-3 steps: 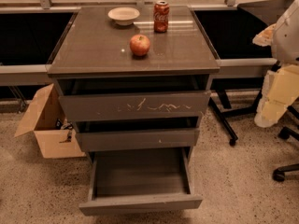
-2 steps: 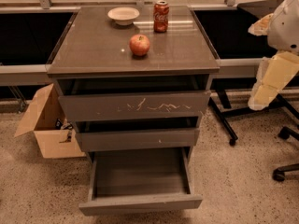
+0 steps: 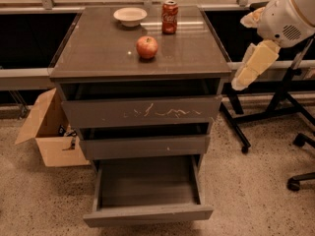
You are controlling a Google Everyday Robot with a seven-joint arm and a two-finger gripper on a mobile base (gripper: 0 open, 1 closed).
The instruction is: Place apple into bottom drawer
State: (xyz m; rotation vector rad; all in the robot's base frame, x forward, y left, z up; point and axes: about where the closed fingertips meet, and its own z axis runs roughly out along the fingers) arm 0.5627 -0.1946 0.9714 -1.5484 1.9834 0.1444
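1. While the apple (image 3: 147, 47) sits on the cabinet top (image 3: 93, 53), the gripper (image 3: 242, 80) hangs in the air off the cabinet's right edge, well apart from the fruit. It is higher than the tabletop's far corner and touches nothing.
2. The apple is small and round. Its skin is mostly red, with a paler yellowish patch on the upper left and a short stem dimple at the crown. It stands upright near the middle of the top, slightly toward the front, and casts a faint reflection on the glossy surface.
3. A red soda can (image 3: 170, 17) stands upright behind the apple and a little to its right, apart from it. A shallow white bowl (image 3: 130, 16) rests just left of the can, near the back edge.
4. The bottom drawer (image 3: 147, 214) is pulled well out. It shows a wide, shallow grey box behind a plain grey front.
5. Above it, the middle drawer (image 3: 145, 146) is pulled out a little. The top drawer (image 3: 142, 113) bears white scratches across its front.
6. The gripper is a cream-coloured piece slanting down and to the left from a rounded white arm joint (image 3: 288, 16). Whether it is open or closed cannot be told from this angle.
7. An open cardboard box (image 3: 47, 132) stands on the speckled floor (image 3: 256, 200) to the left of the cabinet.
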